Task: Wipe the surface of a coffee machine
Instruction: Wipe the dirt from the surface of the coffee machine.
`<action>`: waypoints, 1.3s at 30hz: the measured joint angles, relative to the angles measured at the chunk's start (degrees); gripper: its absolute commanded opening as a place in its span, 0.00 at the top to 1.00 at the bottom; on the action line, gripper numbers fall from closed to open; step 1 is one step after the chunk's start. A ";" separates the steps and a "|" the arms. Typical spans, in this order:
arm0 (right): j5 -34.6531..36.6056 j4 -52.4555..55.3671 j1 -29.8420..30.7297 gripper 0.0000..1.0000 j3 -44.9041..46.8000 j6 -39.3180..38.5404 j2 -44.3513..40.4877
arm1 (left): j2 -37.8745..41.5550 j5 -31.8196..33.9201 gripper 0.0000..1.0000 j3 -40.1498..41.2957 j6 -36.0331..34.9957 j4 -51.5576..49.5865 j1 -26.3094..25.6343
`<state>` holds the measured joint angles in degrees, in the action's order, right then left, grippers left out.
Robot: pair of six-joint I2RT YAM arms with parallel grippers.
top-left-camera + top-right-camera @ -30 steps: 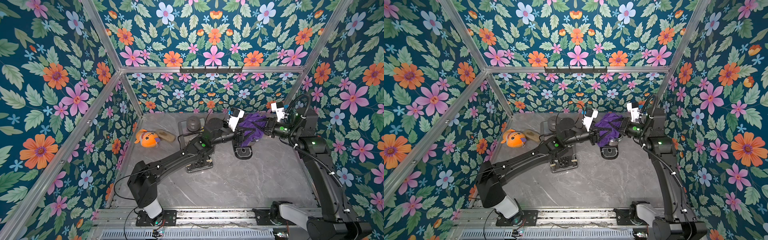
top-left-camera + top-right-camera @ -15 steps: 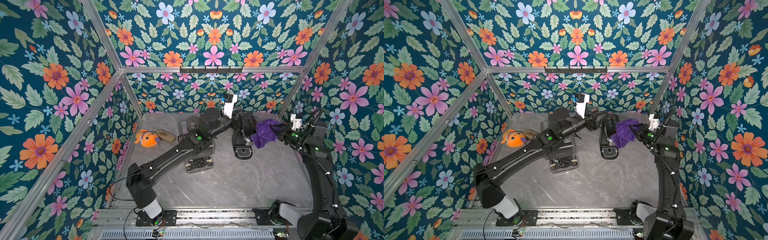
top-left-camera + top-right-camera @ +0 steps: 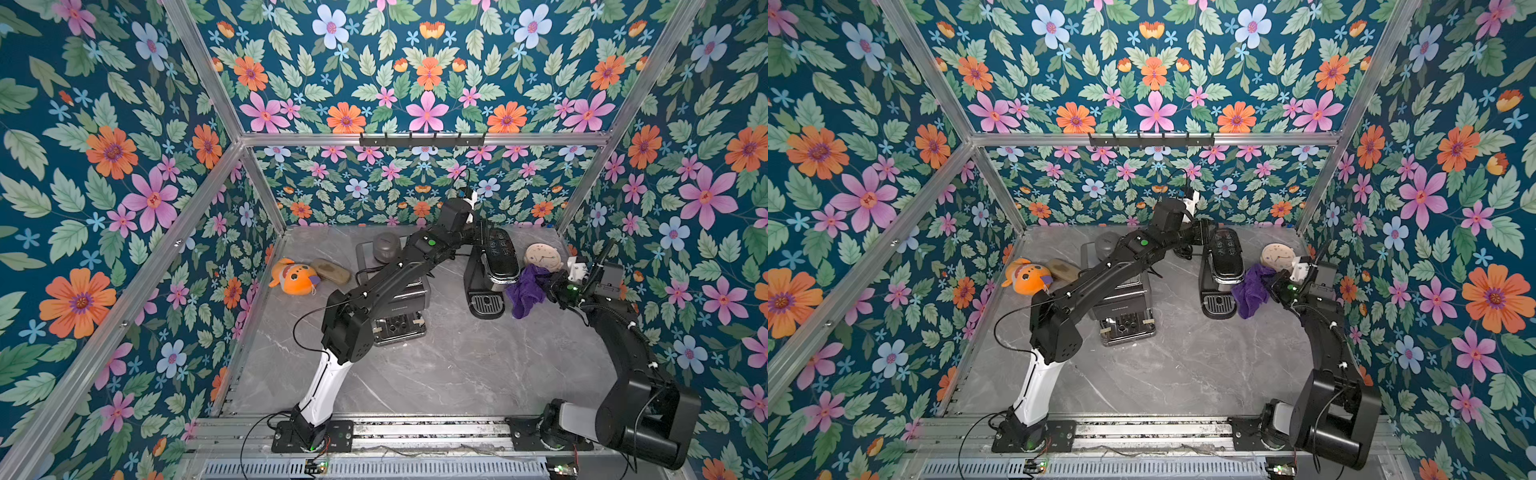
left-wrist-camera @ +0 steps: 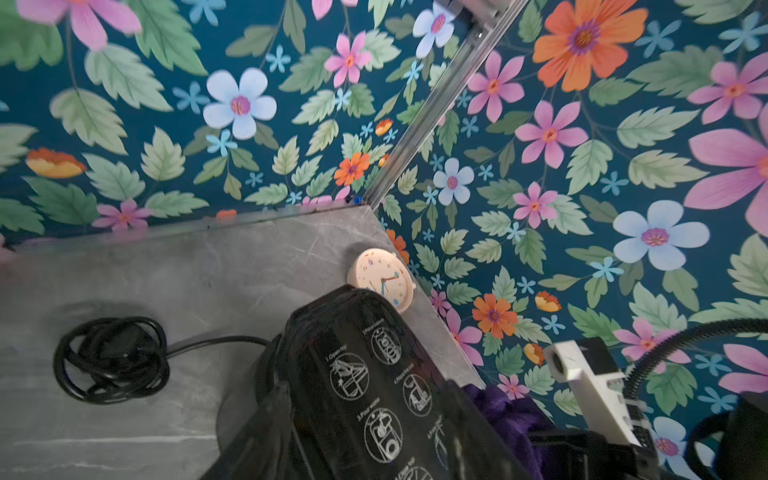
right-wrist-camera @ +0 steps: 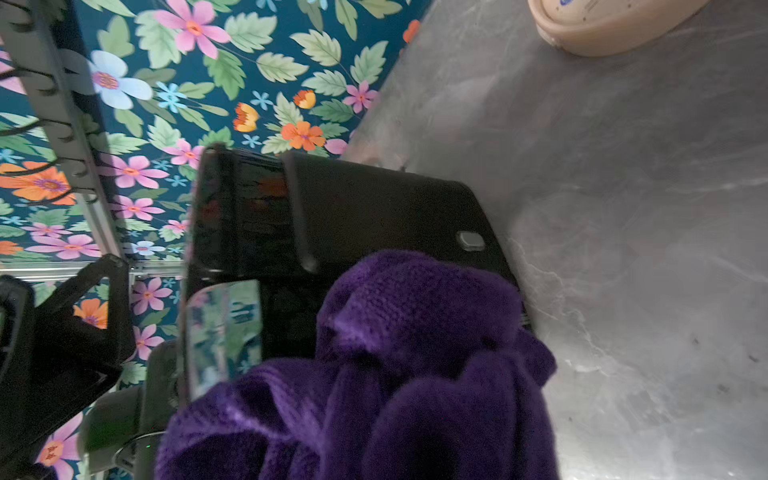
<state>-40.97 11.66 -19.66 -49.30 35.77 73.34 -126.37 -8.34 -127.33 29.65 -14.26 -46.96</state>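
The black coffee machine (image 3: 492, 270) (image 3: 1221, 266) stands at the back right of the grey table. My left gripper (image 3: 477, 235) (image 3: 1204, 237) reaches in from the left. Its jaws are held part open close to the machine's icon-printed top (image 4: 374, 395). A purple cloth (image 3: 528, 289) (image 3: 1252, 291) hangs bunched against the machine's right side, beside the drip tray (image 3: 484, 305). My right gripper (image 3: 548, 286) (image 3: 1273, 284) is shut on it. In the right wrist view the cloth (image 5: 415, 353) hides the fingers and lies against the black housing (image 5: 374, 208).
A toaster (image 3: 399, 307) sits under the left arm. An orange plush (image 3: 295, 276), a brown pad (image 3: 330, 271) and a grey lidded pot (image 3: 386, 247) lie at the back left. A beige clock (image 3: 542, 255) leans by the right wall. A coiled cord (image 4: 110, 357) lies behind the machine.
The right gripper carried the cloth off the machine's top, out to the right, then down against its right side. The left gripper drew back to the machine's rear and widened.
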 measured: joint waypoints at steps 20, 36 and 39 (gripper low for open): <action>-6.54 -22.14 6.40 1.00 4.94 4.24 17.79 | -3.98 -0.72 0.43 1.62 -1.44 0.13 0.24; -10.32 -33.31 6.40 1.00 8.37 13.40 24.41 | -3.91 -1.20 0.44 2.25 0.44 1.40 -0.31; -12.26 -42.45 6.54 1.00 11.37 21.22 24.74 | -3.87 -1.25 0.44 2.43 1.14 1.49 -0.31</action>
<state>-53.23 -30.79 -13.13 -37.93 56.99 98.08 -130.23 -9.58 -124.90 30.79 -12.78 -47.27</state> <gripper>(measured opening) 0.170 0.556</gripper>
